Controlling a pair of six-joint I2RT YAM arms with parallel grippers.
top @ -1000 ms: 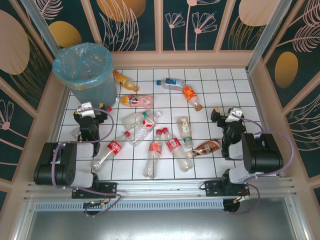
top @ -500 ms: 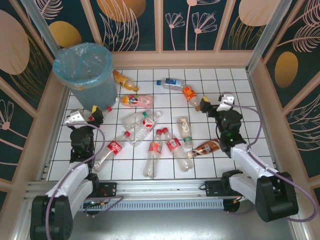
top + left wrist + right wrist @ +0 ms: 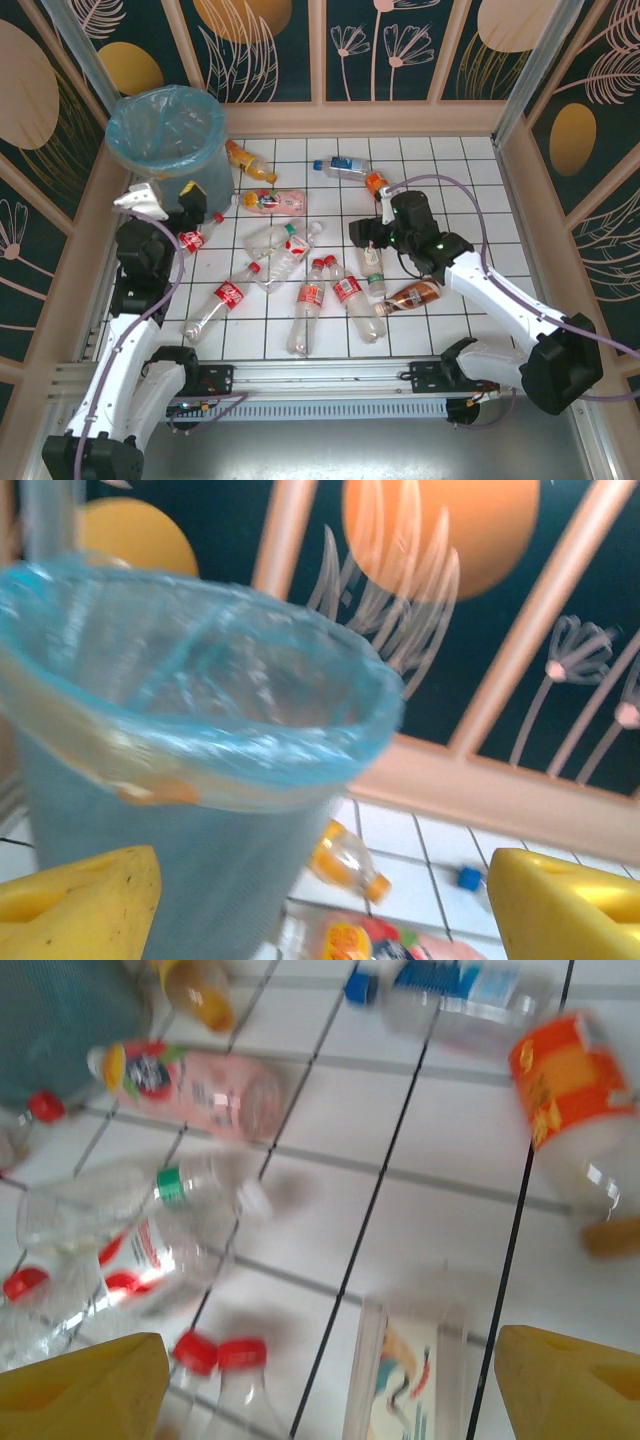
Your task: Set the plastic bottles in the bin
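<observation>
Reach-in step here: the bottles (image 3: pixel 308 300) lie scattered across the tiled table (image 3: pixel 450 160), and the bin (image 3: pixel 200 178) stands in the far left corner. Your left gripper (image 3: pixel 322 905) faces the bin with fingers spread and empty. Your right gripper (image 3: pixel 327 1385), just as wide and empty, hangs over a pale-labelled bottle (image 3: pixel 405 1370), though the blur makes the lineup hard to judge. Next, you'd want to lower onto one bottle, squeeze across its body, then carry it over the rim.
</observation>
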